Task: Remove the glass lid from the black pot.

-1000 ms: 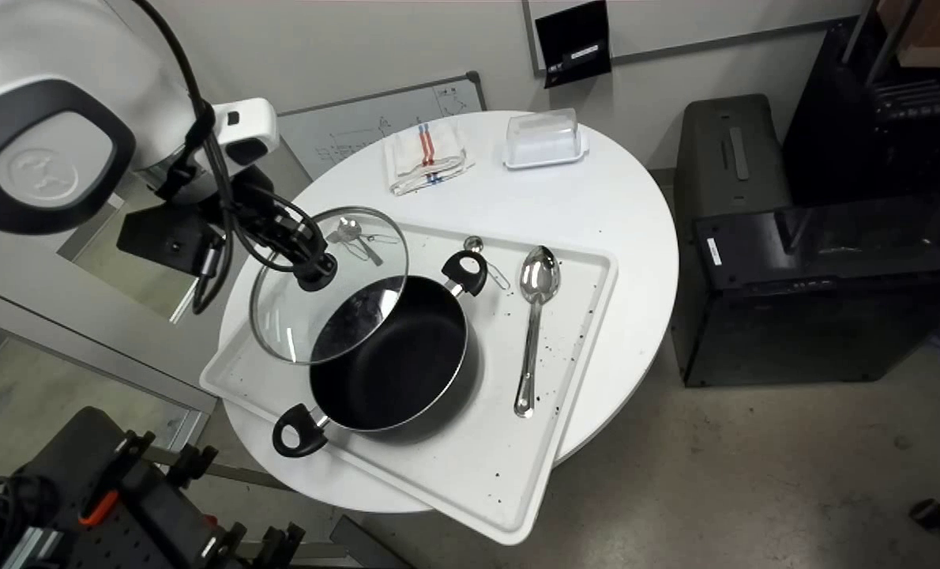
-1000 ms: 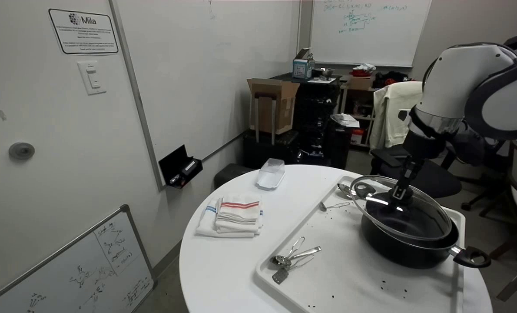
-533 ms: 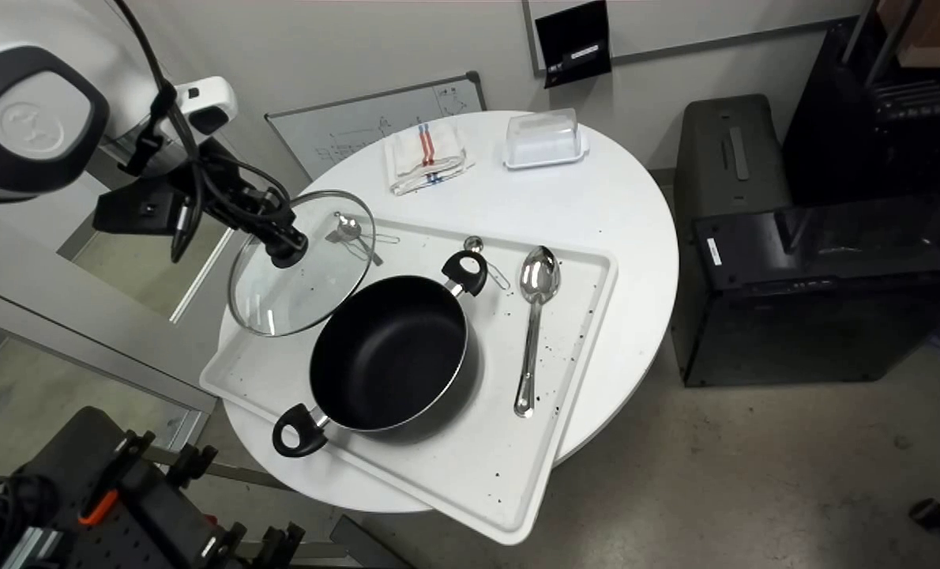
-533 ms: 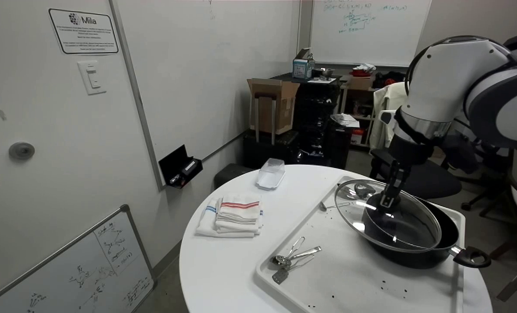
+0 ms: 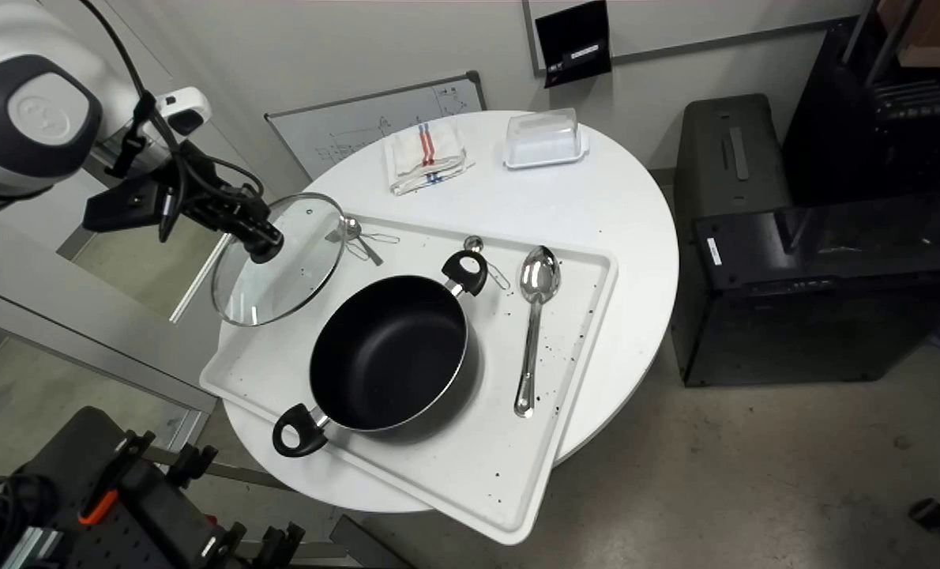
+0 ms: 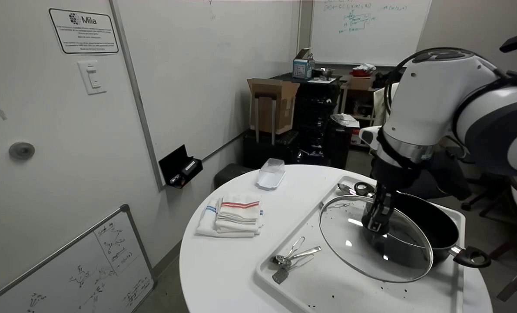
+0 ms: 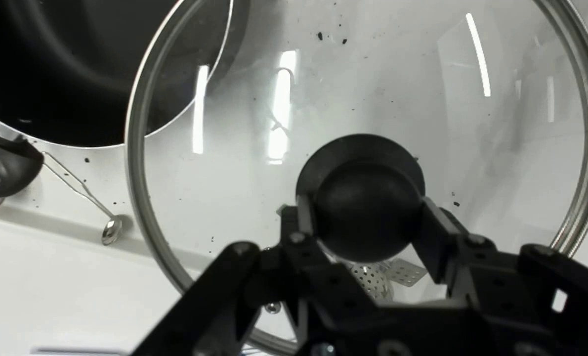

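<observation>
end effector [image 7: 365, 220] holds clear, metal-rimmed glass lid [image 7: 363, 111]

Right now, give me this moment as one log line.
black pot: uncovered, on tray | glass lid: off, held | tool: gripping knob | release: not yet

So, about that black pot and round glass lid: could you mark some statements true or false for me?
The wide black pot stands on the white rectangular tray. True.
The pot has one handle. False: it has two black loop handles.
The black two-fingered gripper holds the round glass lid by its black knob. True.
The lid covers the pot. False: it is off, held by the gripper.
The folded, striped white cloths lie on the round white table. True.
</observation>
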Controlling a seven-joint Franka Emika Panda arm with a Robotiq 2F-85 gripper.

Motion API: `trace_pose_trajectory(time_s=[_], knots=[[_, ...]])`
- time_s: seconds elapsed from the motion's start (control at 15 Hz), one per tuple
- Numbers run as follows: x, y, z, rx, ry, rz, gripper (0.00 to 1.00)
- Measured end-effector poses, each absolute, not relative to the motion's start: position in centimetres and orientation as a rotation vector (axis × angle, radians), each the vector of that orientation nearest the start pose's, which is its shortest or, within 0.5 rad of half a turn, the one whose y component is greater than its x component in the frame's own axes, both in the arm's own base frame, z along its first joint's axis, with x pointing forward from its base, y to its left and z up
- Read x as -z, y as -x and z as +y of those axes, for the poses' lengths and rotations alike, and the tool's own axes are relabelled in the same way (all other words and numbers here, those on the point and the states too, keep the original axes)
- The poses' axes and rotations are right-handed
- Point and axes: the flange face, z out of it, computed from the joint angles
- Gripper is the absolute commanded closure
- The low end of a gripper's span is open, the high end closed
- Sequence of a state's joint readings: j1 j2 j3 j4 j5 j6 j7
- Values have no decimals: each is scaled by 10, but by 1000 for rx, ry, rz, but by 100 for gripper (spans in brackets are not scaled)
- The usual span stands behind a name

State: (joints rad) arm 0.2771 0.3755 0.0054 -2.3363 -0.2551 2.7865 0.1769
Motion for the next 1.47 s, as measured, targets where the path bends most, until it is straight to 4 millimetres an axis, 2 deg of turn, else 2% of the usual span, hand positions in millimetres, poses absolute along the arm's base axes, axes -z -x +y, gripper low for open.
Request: trace_pose_trajectory(time_s=[0.27,0.6,1.13,1.47], knots=[[-154,-501,178,115,3177,-592,75],[-113,-506,191,63,3188,-633,75],[-49,-508,186,-21,3217,-652,75],[-21,-502,184,-73,3227,-671,75]])
